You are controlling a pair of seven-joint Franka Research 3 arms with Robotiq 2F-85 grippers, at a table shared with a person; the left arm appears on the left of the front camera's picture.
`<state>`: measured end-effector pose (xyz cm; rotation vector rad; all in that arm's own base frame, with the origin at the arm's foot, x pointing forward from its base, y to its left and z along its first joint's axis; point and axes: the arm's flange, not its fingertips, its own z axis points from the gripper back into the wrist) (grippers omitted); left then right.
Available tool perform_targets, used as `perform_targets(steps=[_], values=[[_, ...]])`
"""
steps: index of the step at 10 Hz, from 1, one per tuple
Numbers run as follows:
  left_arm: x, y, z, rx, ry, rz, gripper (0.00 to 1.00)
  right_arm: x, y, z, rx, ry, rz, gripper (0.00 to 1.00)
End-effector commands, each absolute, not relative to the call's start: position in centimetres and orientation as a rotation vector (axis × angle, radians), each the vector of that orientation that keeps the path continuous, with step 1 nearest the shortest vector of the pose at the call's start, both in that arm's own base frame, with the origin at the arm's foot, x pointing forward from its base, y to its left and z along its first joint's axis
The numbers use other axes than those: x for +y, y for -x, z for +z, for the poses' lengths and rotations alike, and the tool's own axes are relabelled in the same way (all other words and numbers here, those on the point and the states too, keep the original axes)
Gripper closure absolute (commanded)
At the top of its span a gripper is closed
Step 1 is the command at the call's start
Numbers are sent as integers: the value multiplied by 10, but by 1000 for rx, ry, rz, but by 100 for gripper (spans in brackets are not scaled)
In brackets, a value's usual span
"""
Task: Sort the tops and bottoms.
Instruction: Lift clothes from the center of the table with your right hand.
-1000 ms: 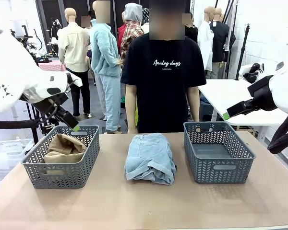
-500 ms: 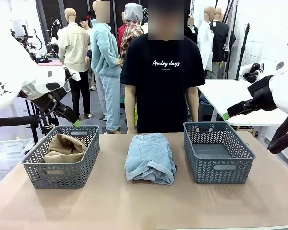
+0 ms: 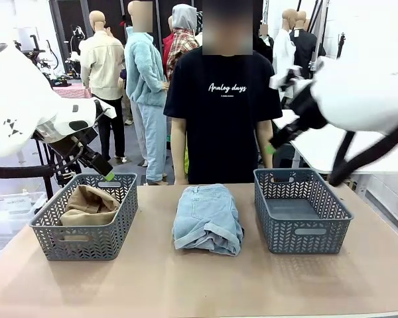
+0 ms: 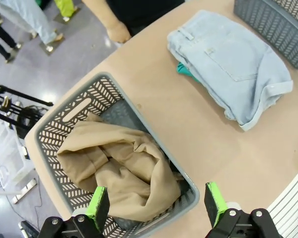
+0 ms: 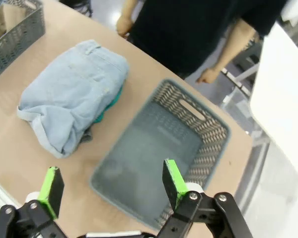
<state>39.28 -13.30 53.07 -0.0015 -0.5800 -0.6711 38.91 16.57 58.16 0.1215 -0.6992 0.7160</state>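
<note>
Left basket (image 3: 53, 248) — one tan top (image 3: 86, 202); right basket (image 3: 305, 238); one denim bottoms (image 3: 207, 215) between; left gripper (image 4: 155, 196), right gripper (image 5: 111, 173) wide.

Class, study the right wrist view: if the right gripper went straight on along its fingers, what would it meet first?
Probably the folded denim on the table: the right gripper, jaws open, points down and left towards it. Depth is unclear, so the exact spot is a guess.
</note>
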Motion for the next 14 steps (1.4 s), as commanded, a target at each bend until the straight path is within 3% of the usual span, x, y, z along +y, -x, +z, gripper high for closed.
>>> perform_targets(steps=[1, 3, 10, 14], values=[[-131, -392, 530, -579, -4, -688, 0, 201, -454, 594, -606, -112, 790, 0], [-131, -392, 530, -579, -4, -688, 0, 242, -498, 569, -450, -130, 815, 0], [-131, -392, 530, -579, -4, -688, 0, 328, -529, 428, -187, -61, 770, 0], [-131, -392, 530, -579, -4, -688, 0, 331, -548, 388, -85, -5, 739, 0]])
